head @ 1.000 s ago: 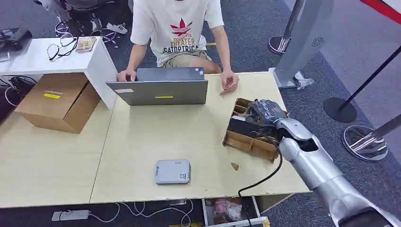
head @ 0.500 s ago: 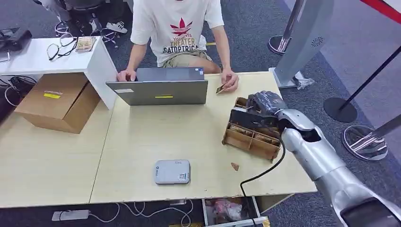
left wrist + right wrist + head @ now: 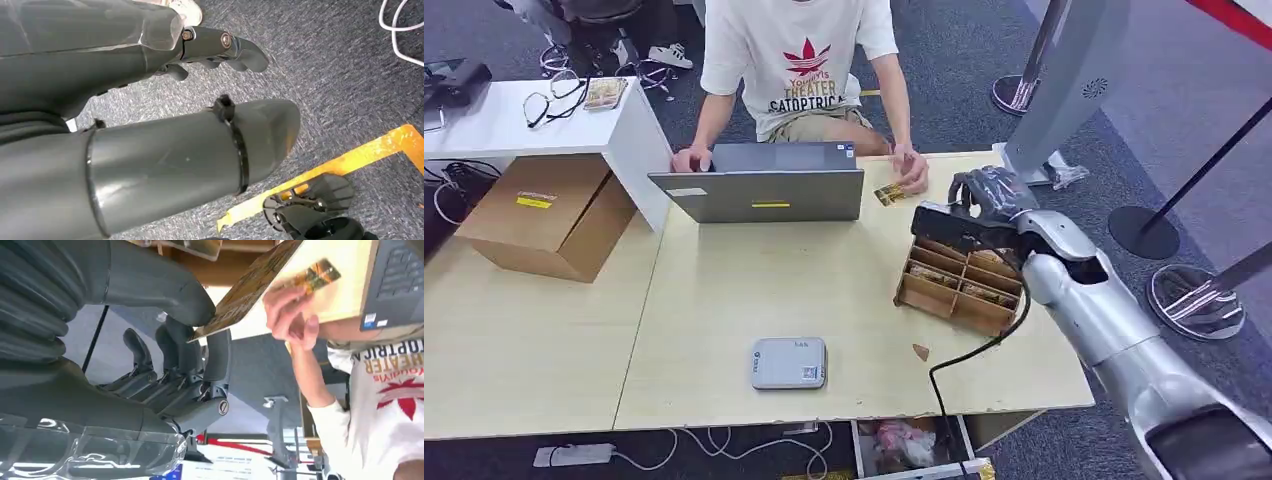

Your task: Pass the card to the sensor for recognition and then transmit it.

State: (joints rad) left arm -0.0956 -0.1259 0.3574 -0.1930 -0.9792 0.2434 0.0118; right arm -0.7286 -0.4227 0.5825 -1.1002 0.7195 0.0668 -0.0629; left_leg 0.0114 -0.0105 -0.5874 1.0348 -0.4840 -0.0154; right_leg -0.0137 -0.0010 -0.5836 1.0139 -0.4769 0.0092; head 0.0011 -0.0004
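The brown wooden compartmented box (image 3: 961,282) on the pale worktop (image 3: 754,290) holds cards; the right robot hand (image 3: 984,200) pinches a thin patterned card (image 3: 245,287) — thumb against fingers (image 3: 200,360).

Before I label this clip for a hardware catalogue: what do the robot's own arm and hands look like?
The right arm is a smooth silver shell in rounded segments, with a black cable hanging from it. The right hand is dark grey, with a ribbed cover, a thick grey thumb, darker fingers and a clear plastic guard. The left hand is the same dark grey, with visible screws.
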